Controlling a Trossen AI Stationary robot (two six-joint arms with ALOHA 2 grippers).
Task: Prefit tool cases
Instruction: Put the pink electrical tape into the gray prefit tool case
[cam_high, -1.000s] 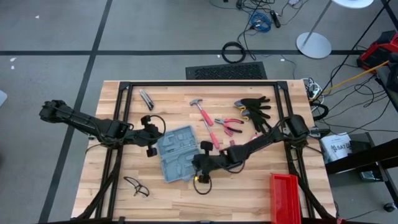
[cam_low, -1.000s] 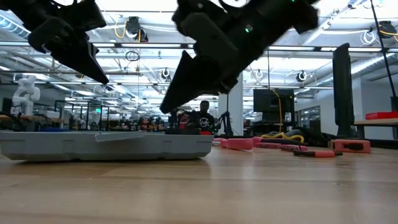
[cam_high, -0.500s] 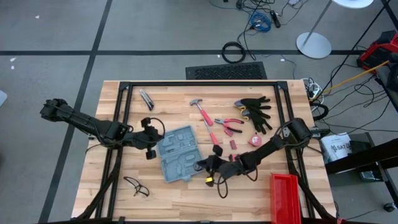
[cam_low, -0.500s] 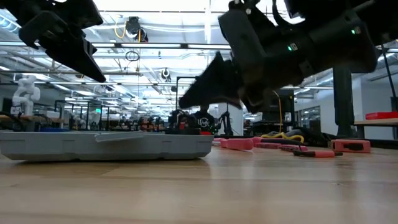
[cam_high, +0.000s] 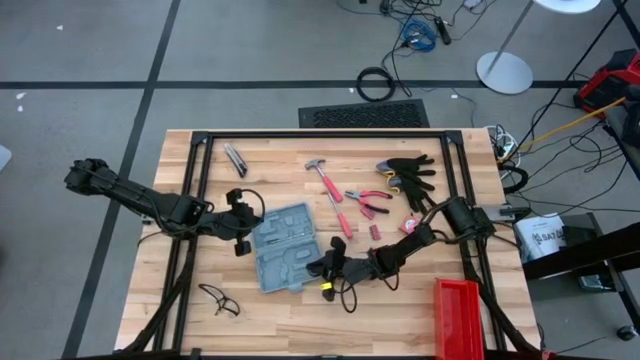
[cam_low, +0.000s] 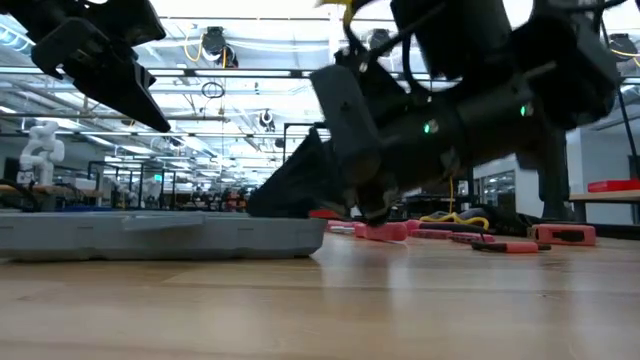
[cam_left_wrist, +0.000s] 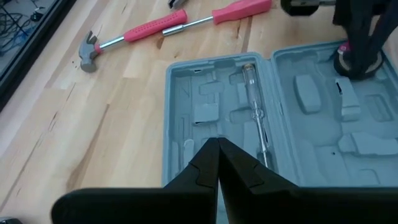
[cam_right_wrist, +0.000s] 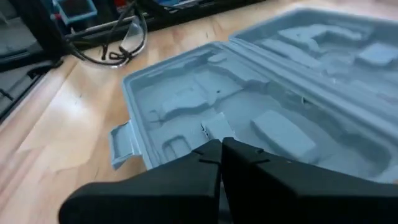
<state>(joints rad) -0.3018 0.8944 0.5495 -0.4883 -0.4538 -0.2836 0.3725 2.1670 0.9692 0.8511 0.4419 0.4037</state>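
Both jaws closed; tool case (cam_high: 286, 248) open flat, long axis slightly diagonal.

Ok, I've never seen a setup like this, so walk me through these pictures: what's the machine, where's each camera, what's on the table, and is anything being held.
It is a robot with two dark arms at a wooden table. One camera looks straight down, one sits at table height, and one rides on each wrist. An open blue-grey tool case lies flat in the middle. Beyond it lie a red-handled hammer, pliers and black gloves; safety glasses and a red bin sit nearer. The left gripper hovers at one edge of the case, the right gripper at the opposite one. Both have their jaws shut and hold nothing.
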